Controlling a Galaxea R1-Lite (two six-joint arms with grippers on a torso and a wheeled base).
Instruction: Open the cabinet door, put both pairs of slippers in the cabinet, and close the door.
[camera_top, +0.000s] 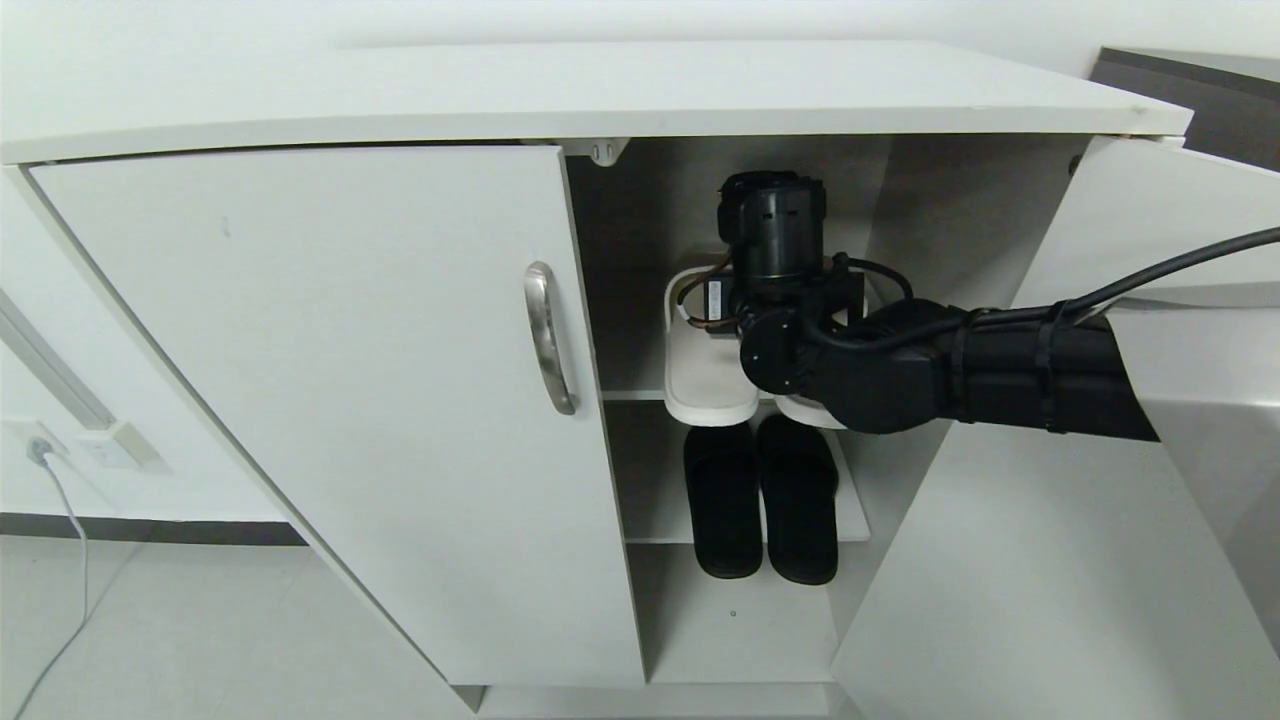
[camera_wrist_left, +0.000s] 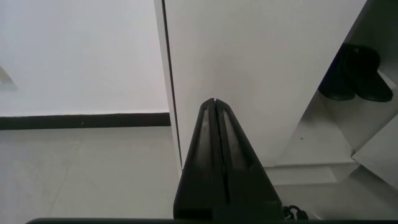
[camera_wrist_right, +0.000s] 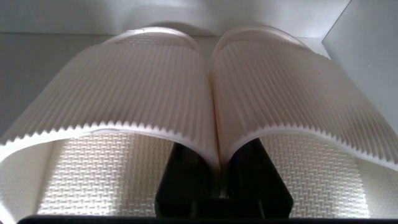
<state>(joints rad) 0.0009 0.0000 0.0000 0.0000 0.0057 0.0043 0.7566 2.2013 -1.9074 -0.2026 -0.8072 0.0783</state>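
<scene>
My right gripper (camera_wrist_right: 217, 182) pinches the white slippers (camera_top: 705, 375) together, its fingertips hidden under their straps (toes pointing lengthwise into the cabinet (camera_top: 600, 95)). My left gripper (camera_wrist_left: 214, 104) is closed and empty.

White cabinet (camera_top: 640, 95), left door (camera_top: 330, 400) shut with metal handle (camera_top: 548, 338), right door (camera_top: 1150, 225) swung open, white slippers (camera_top: 705, 375) paired on upper shelf (camera_top: 630, 396), black slippers (camera_top: 722, 500) paired on lower shelf (camera_top: 655, 500), heels overhanging its edge, right arm (camera_top: 960, 370) inside the opening over the white pair.
</scene>
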